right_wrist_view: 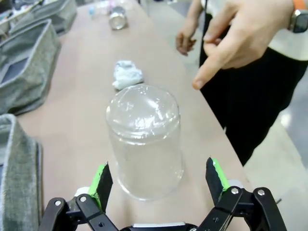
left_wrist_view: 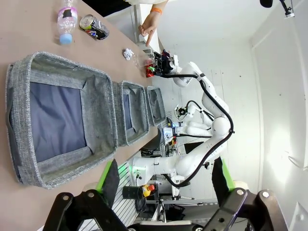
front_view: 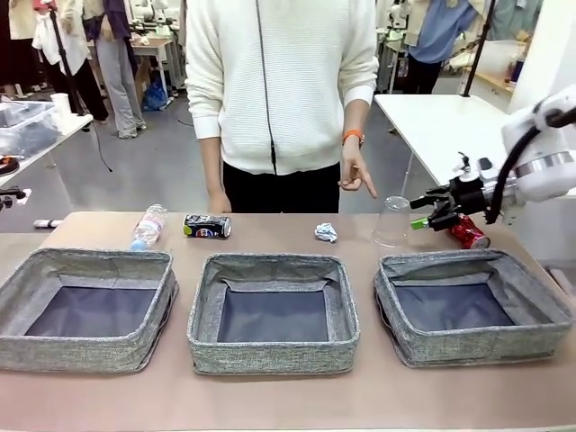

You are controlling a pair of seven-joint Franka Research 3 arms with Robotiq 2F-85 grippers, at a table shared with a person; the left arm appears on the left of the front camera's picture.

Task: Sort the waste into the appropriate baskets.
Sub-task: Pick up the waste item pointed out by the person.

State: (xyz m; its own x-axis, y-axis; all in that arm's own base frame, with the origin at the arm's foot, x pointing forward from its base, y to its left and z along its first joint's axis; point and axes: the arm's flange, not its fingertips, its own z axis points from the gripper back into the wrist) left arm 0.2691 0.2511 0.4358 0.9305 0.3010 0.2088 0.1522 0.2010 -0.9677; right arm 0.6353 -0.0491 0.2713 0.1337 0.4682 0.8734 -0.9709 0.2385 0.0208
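The right gripper point(right_wrist_view: 159, 174) is held low over the far right corner of the table point(front_view: 270, 396), its jaws wide apart and nothing gripped. A clear cup point(right_wrist_view: 144, 139), stood upside down, is framed between the green pads point(right_wrist_view: 102, 177); from the front it is seen just beside the fingertips, and no contact can be made out. The cup is pointed at by a person's hand point(right_wrist_view: 231, 38) from the far side. It is judged to be very light, thin-walled and smooth: it would be tipped or slid by a slight nudge, and buckled or squirted out by a hard squeeze. A hold is best taken level across the wall, a little above the middle towards the closed end, where the shape is stiffened. The open rim resting on the table is stiff too, but little room is left there for the fingers. A gentle closing should suffice. A red can point(front_view: 469, 232) lies on the table close under the gripper and should be kept clear of. Further left along the far edge lie a paper ball point(front_view: 326, 232), soft and light, a dark can point(front_view: 207, 226) on its side and liable to roll, and a bottle point(front_view: 148, 226), likewise lying down. Three baskets point(front_view: 273, 355) are set in a row along the near side, their dark bottoms bare. The left gripper point(left_wrist_view: 166, 182) is held with jaws apart, nothing between them.
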